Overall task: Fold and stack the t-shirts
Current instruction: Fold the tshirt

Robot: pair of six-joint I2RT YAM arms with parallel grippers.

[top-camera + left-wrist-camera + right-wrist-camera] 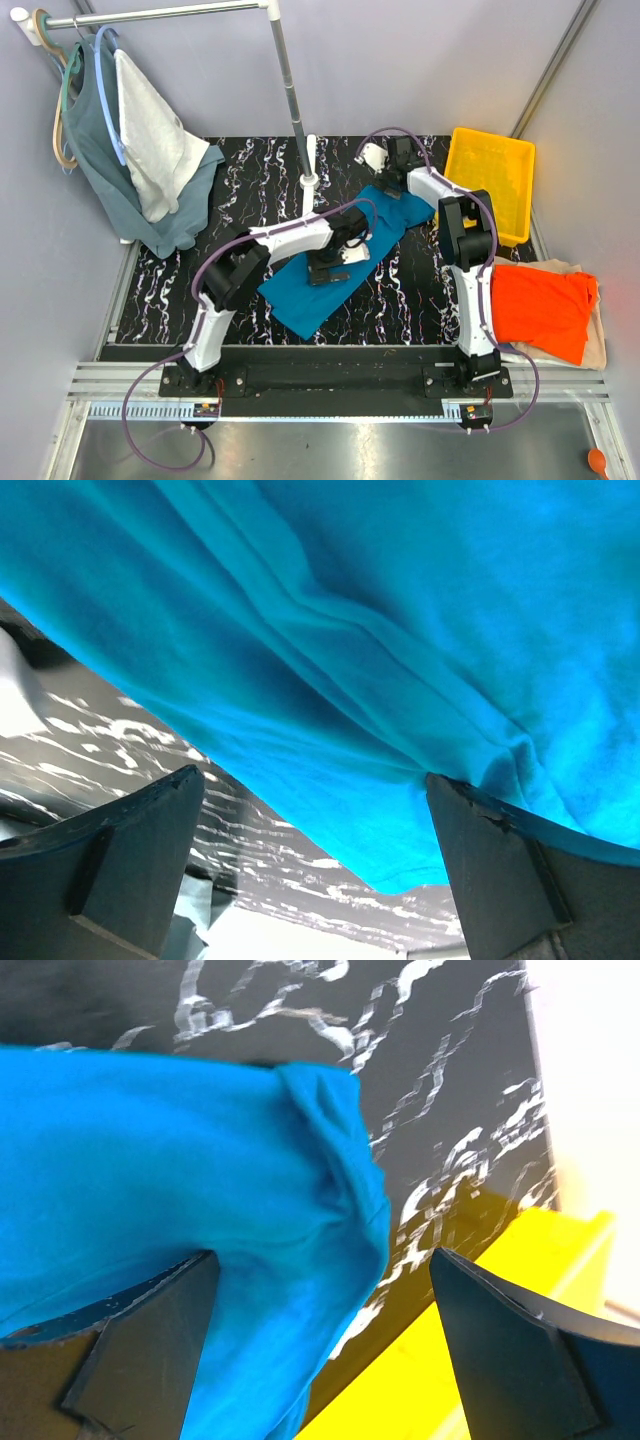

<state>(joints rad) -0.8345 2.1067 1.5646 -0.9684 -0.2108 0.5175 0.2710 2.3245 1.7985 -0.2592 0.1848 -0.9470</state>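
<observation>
The teal-blue t-shirt (335, 265) lies spread diagonally across the black marble table (250, 190). My left gripper (343, 256) is open, low over the shirt's middle. In the left wrist view the shirt (330, 610) fills the top, and the gripper (312, 775) has its right fingertip (450, 800) against the cloth. My right gripper (380, 158) is open above the shirt's far end. In the right wrist view, this gripper (322, 1254) straddles a bunched shirt edge (200, 1170). The orange t-shirt (540, 305) lies folded on a cream one (597, 335) at the right.
A yellow bin (492, 180) stands at the back right, also in the right wrist view (480, 1340). A garment rack pole (292, 95) rises from the table's back middle. A grey-green top (100, 150) and a white cloth (155, 140) hang at the back left.
</observation>
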